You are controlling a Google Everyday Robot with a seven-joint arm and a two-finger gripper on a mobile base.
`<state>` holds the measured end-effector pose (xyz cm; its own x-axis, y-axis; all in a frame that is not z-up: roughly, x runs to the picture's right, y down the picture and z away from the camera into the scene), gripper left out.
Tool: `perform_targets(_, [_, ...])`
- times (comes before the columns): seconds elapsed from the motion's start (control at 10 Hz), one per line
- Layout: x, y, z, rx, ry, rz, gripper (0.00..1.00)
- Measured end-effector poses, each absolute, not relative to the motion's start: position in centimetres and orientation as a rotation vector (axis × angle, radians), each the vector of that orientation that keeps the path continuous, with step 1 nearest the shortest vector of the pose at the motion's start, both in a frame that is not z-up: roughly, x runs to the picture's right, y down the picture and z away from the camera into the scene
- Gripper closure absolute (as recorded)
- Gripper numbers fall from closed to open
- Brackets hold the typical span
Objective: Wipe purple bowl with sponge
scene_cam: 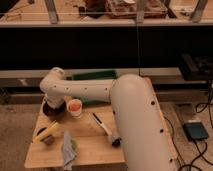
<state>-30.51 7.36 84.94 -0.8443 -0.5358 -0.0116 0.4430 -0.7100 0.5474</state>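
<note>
The purple bowl point(49, 111) sits at the back left of the wooden table point(92, 150), just left of a white cup with orange inside point(75, 106). My white arm reaches across from the right. Its wrist bends down over the bowl, and the gripper point(54, 103) is right above or inside the bowl, mostly hidden by the wrist. I cannot see a sponge in the gripper. A yellow sponge-like object point(46, 132) lies at the front left of the table.
A green rectangular tray point(92, 76) stands behind the arm at the table's back. A brush with a dark end point(105, 129) lies mid-table. A grey cloth point(67, 148) lies at the front edge. A dark shelf unit stands behind the table.
</note>
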Motion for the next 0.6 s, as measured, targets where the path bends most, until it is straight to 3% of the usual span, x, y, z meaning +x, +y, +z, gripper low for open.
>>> perform_targets(0.6, [-31.1,11.3,81.8,0.28,-0.81,-2.555,0.97])
